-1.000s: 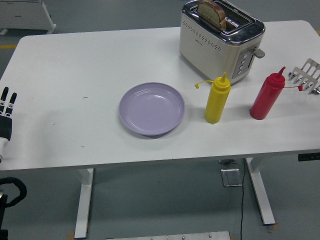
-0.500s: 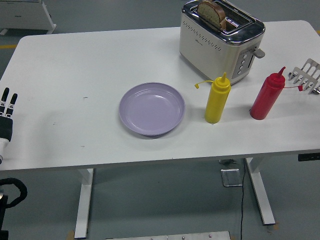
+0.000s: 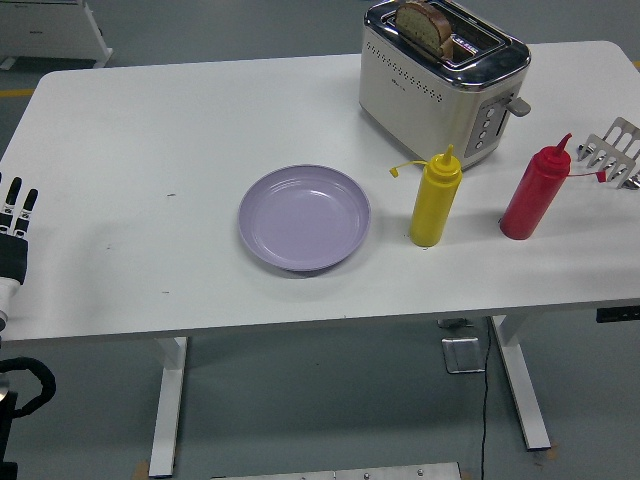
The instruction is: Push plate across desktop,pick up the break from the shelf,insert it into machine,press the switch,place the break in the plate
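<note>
Held above the surface (image 3: 150, 120) edge, the left hand (image 3: 14, 225) keeps its fingers straight, holding nothing. Far to its right and further away, the bread (image 3: 422, 26) stands upright in the toaster (image 3: 440, 85), its long axis along the slot; the plate (image 3: 304, 218) lies between.

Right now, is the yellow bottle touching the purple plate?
Apart. The head view shows a strip of bare white table between the yellow bottle and the rim of the purple plate.

The left hand (image 3: 14, 225) at the table's left edge is keeping still (fingers extended, holding nothing).
</note>
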You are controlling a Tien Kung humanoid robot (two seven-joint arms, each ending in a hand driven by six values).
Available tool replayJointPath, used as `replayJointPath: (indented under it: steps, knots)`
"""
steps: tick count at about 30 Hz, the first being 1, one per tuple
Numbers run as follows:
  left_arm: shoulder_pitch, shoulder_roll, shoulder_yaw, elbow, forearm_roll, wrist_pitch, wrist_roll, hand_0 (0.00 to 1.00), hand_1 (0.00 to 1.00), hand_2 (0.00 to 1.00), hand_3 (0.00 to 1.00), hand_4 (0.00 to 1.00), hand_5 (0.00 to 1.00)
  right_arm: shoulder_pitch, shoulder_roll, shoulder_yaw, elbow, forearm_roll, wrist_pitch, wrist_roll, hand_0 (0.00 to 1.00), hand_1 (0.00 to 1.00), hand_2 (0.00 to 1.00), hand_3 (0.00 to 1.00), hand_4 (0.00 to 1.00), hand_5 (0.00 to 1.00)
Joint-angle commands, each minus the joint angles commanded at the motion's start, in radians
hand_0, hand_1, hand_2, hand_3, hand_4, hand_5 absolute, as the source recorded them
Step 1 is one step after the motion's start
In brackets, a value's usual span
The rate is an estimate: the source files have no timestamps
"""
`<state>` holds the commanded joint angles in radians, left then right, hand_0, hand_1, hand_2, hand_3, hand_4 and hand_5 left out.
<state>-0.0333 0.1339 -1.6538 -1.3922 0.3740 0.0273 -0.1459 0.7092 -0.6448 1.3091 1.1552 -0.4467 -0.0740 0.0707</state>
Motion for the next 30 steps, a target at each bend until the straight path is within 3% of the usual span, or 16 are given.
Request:
replayJointPath:
  steps: [9,10,19,30]
  knots:
    - [0.001,0.001,-0.010,0.001,0.002,0.001,0.000,0.859,0.862,0.922,0.844,0.596,0.998,0.111,0.018,-0.183,-0.039,-0.287,-0.044,-0.029,0.854,0.809,0.817,0.828,0.718,0.324]
    - [0.000,0.001,-0.010,0.001,0.002,0.001,0.000,0.856,0.862,0.922,0.844,0.595,0.998,0.121,0.022,-0.200,-0.045,-0.316,-0.045,-0.035,0.862,0.824,0.843,0.858,0.772,0.322]
    - [-0.009,0.002,-0.003,0.003,0.001,0.001,0.001,0.857,0.861,0.922,0.845,0.595,0.998,0.273,0.116,-0.370,-0.146,-0.604,-0.030,-0.103,0.868,0.832,0.860,0.876,0.793,0.321]
    - [-0.006,0.005,-0.007,0.004,0.003,0.003,0.001,0.856,0.860,0.921,0.843,0.596,0.998,0.368,0.228,-0.460,-0.285,-0.863,0.006,-0.179,0.870,0.819,0.857,0.823,0.815,0.350]
